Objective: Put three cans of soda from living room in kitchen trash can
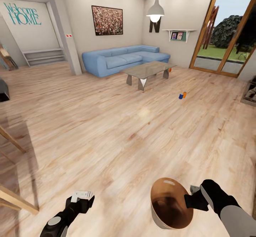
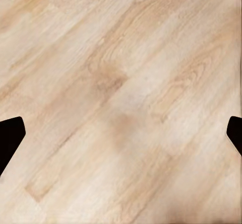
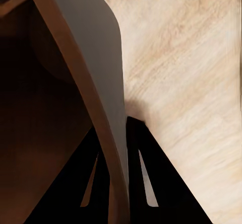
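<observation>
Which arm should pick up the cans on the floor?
Left, probably. The left tool is open and empty; the right tool grips the bin by its rim. The cans are far ahead.

The pale wooden plank floor (image 1: 106, 130) carries a dark blue can (image 1: 181, 96) touching an orange can (image 1: 184, 94) at two o'clock.

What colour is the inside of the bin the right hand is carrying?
Tan-brown, like wood; the bin shows it best in the head view.
</observation>
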### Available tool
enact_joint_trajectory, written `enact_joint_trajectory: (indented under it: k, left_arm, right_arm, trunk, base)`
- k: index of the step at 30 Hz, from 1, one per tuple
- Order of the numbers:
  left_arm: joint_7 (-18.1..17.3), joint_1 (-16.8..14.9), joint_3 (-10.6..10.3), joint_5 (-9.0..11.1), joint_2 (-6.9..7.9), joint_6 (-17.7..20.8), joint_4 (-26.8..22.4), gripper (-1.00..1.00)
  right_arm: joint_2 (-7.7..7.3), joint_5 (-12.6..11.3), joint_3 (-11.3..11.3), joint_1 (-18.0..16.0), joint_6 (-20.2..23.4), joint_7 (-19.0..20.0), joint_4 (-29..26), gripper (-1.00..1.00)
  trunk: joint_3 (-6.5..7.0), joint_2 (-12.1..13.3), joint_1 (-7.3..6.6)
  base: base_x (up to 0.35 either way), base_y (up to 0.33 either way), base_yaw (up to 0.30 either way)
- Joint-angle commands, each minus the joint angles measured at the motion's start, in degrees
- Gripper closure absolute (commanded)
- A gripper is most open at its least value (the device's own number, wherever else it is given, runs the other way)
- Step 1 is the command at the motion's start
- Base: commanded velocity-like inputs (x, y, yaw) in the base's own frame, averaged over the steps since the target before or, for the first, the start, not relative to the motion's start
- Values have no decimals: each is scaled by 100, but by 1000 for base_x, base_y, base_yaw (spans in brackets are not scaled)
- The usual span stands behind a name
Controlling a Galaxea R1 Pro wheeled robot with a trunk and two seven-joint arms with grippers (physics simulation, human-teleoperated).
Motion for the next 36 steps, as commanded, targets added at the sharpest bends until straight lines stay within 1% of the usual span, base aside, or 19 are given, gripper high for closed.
enact_joint_trajectory:
  k: [1, 7, 23, 29, 33, 35, 36]
  left_arm:
    - [0, 0, 0, 0, 0, 0, 0, -100]
    - [0, 0, 0, 0, 1, 0, 0, -100]
    - [0, 0, 0, 0, 7, 0, -23, -100]
    - [-7, 0, 3, 0, 8, 0, -34, -100]
    - [-215, 0, 33, 2, 7, 52, -40, -100]
    - [-438, -5, 55, -4, 15, 212, -44, -100]
    - [-495, -9, 60, -3, 22, 284, -46, -100]
  right_arm:
    - [0, -113, -9, -2, 17, 40, 1, 100]
    - [-9, -113, -1, -2, 10, 51, 0, 100]
    - [-23, -121, -4, 7, 6, 91, 9, 100]
    - [-34, -114, -18, 7, 10, 84, 9, 100]
    - [-46, -113, -19, 7, 8, 88, 14, 100]
    - [-51, -113, -19, 7, 8, 90, 14, 100]
    - [-52, -113, -19, 7, 6, 88, 13, 100]
  trunk:
    - [0, 0, 0]
    - [0, 0, 0]
    - [3, 0, 0]
    - [34, 0, 0]
    - [60, 0, 0]
    - [73, 0, 0]
    - [79, 0, 0]
  base:
    - [324, -46, -217]
    - [324, -65, -108]
    - [324, -84, -7]
    - [323, -87, -138]
    - [323, -87, -182]
    - [323, -87, -184]
    - [323, -80, -185]
